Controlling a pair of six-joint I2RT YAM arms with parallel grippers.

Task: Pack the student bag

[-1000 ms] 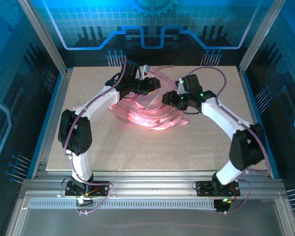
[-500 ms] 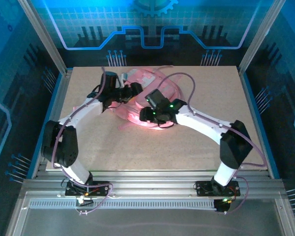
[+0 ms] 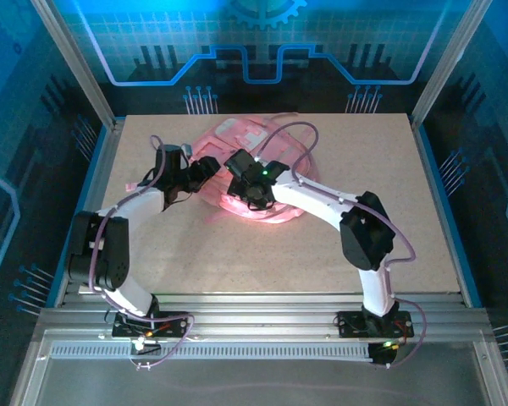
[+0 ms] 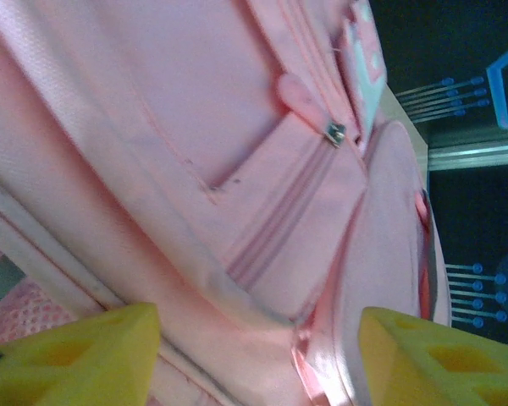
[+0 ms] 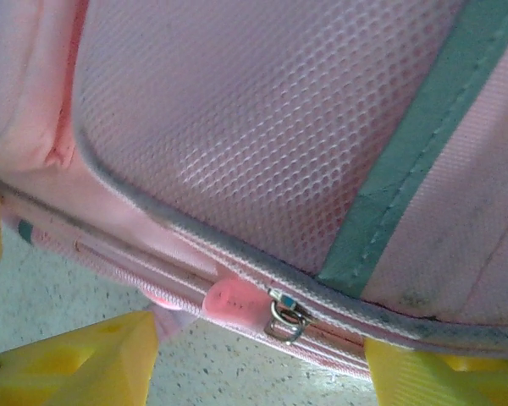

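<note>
Lining up on the student bag point(image 3: 252, 134) | right gripper point(image 5: 258, 351) spread, zipper pull point(image 5: 235, 301) ahead: centre it before you pinch | left gripper point(image 4: 258, 355) spread: brace fabric

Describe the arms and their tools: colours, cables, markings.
The left arm and right arm match: white links, bulky black joint housings, black wrists. A thin purple cable loops along each. A small green light glows on the right wrist. The left tool and right tool have yellow fingers with hollow cut-outs. No markings legible.
</note>
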